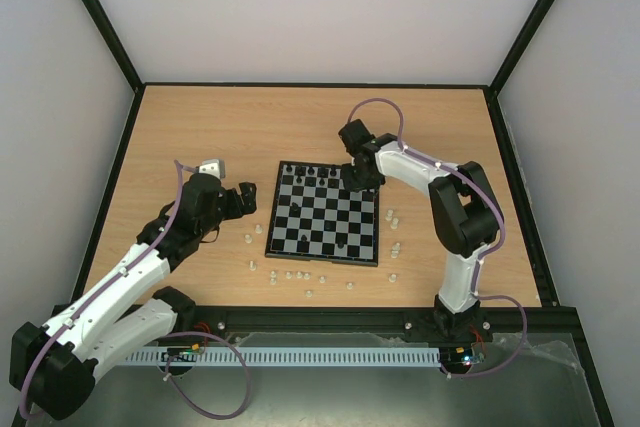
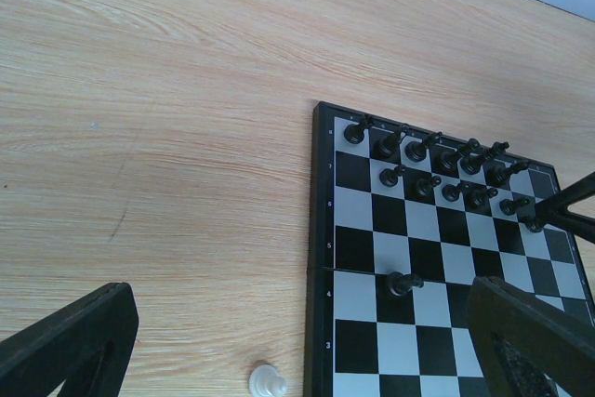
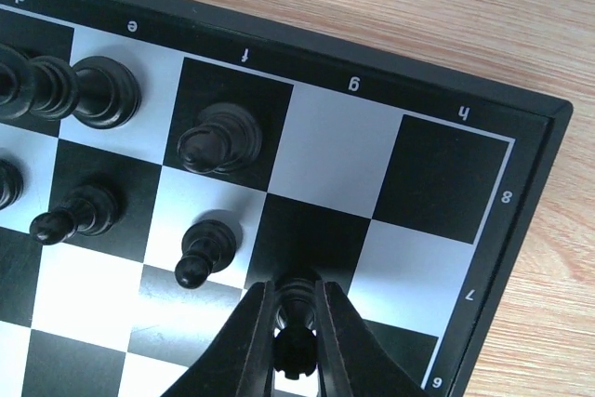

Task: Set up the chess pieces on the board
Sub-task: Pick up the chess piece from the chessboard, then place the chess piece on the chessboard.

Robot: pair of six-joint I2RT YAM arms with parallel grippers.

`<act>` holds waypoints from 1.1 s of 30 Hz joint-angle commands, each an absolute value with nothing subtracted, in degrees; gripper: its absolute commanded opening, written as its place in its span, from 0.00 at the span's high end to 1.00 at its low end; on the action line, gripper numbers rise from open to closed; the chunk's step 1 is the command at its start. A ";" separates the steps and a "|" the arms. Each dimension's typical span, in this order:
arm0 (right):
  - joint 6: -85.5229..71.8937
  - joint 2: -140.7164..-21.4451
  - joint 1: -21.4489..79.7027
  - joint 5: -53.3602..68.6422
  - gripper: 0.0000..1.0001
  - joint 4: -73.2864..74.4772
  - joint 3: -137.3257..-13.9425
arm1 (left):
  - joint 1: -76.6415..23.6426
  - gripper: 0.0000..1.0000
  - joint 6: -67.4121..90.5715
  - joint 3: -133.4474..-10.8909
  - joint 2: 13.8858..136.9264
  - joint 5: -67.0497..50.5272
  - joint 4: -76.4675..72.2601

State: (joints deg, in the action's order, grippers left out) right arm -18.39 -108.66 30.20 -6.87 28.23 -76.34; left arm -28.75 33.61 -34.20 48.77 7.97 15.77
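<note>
On the tabletop (image 1: 200, 127), board (image 1: 310, 223) sits centre. Left gripper (image 1: 243, 199) wide open, hovering beside its left edge. Right gripper (image 1: 357, 179) pinched narrow on black pawn (image 3: 297, 295), far-right corner. White pieces (image 1: 300, 275) scattered off-board, near side.

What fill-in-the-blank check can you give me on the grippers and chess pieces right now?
The right gripper is closed on a chess piece whose colour is ____.
The left gripper hangs beside the board with its jaws ____.
The white pieces lie off the board, on the ____.
Missing words: black; open; table.
</note>
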 commanded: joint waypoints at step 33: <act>-19.08 -114.14 24.96 -11.61 0.89 32.01 -83.13 | -29.09 0.00 33.32 -33.51 47.90 8.88 15.62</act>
State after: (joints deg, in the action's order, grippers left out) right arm -19.42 -113.27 25.08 -11.99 29.65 -82.65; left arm -28.75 33.63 -34.00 48.36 7.99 15.75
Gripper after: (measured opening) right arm 0.109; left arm 0.994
